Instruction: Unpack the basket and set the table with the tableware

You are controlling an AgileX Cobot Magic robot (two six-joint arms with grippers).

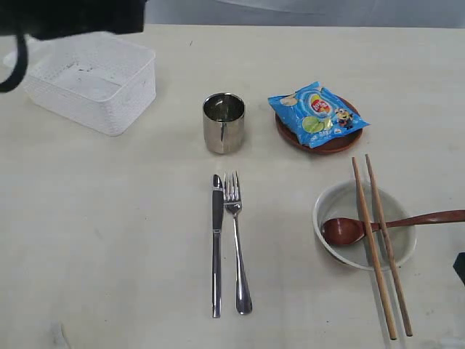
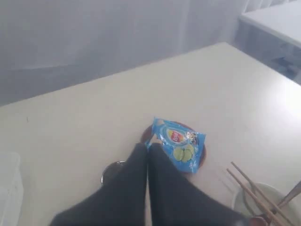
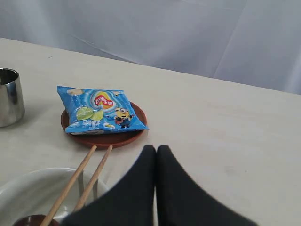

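Left wrist view: left pincer (image 2: 147, 150), closed empty like right pincer (image 3: 156, 151), hides most of the cup (image 2: 110, 171).

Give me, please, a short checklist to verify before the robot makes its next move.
1. Basket emptied: ok, no tableware seen inside.
2. Knife and fork laid side by side on table: ok.
3. Cup upright: ok.
4. Chopsticks and spoon resting across bowl: ok.
5. Plate free: not ok, chip bag lies on it.
6. Left tool and right tool shut, holding nothing: ok.
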